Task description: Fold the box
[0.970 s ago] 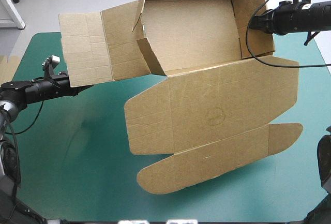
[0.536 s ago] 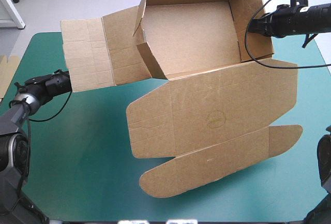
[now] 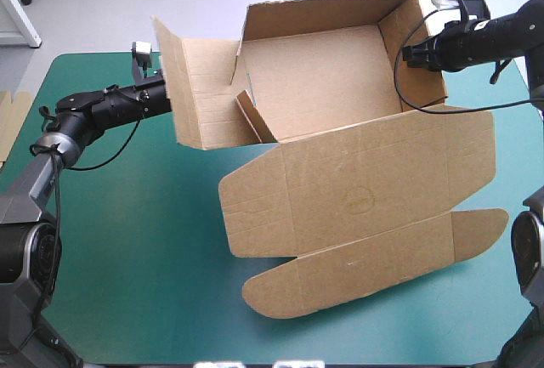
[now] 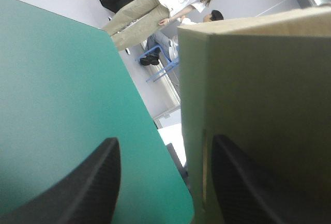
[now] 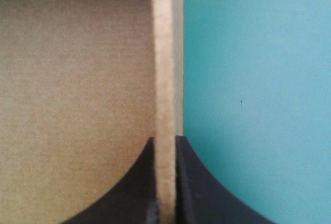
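The brown box [image 3: 323, 70] lies across the far half of the table with its far and right walls raised. Its lid [image 3: 357, 189] and rounded tuck flap [image 3: 365, 266] lie flat toward the front. The long left side panel [image 3: 200, 87] is partly raised, its outer part bent up. My left gripper [image 3: 163, 96] is against its outer face. In the left wrist view that gripper [image 4: 165, 140] is open, one finger lying on the panel [image 4: 269, 105]. My right gripper [image 3: 410, 52] is shut on the right wall's edge [image 5: 164, 53], seen pinched in the right wrist view [image 5: 165, 138].
A small inner flap [image 3: 248, 113] leans at the box's front left corner. An edge of more brown board [image 3: 7, 121] shows at the table's left edge. Bare teal-green cover [image 3: 127, 240] lies at the front left.
The left side panel, earlier lying flat outward, now has its outer part bent up. My left arm moved up and toward the box behind it. The whole box shifted slightly right.
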Robot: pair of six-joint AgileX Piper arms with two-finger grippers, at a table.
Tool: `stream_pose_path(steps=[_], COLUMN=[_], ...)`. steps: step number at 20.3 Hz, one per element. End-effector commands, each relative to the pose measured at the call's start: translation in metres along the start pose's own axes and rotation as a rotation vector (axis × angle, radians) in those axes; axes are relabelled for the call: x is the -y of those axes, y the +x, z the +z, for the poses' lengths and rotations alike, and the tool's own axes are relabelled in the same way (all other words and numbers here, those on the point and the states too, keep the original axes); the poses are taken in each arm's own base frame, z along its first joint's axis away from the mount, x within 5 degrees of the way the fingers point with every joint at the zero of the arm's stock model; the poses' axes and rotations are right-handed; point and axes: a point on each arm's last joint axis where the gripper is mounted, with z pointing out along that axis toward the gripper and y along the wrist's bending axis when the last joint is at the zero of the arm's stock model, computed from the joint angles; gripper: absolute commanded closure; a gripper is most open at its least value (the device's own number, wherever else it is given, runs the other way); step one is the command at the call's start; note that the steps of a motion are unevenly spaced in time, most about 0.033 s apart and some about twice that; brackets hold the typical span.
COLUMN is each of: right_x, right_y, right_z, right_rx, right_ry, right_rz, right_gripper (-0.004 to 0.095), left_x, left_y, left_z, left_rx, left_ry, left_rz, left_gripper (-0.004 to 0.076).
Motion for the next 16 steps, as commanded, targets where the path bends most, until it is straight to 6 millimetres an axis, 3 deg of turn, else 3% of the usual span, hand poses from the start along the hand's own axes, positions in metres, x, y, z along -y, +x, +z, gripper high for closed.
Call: stream_pose_path(steps=[1, 6, 12, 16], right_x=[-0.012, -0.005, -0.002, -0.002], right_y=[-0.013, -0.013, -0.012, -0.012], right_z=[-0.025, -0.013, -0.009, -0.010], right_rx=[0.133, 0.114, 0.104, 0.105], right_ry=[0.004, 0.017, 0.022, 0.026], right_rz=[0.006, 0.035, 0.043, 0.047], right_gripper=[0.0911, 0.0911, 0.0911, 0.0911], left_x=[0.048, 0.055, 0.065, 0.083], left_y=[0.001, 0.011, 0.003, -0.005], left_z=[0.007, 0.022, 0.022, 0.024], left_rx=[-0.054, -0.113, -0.074, -0.089], left_ry=[0.183, 0.201, 0.244, 0.258], left_rz=[0.041, 0.027, 0.020, 0.092], left_gripper=[0.0341, 0.0341, 0.0338, 0.0286])
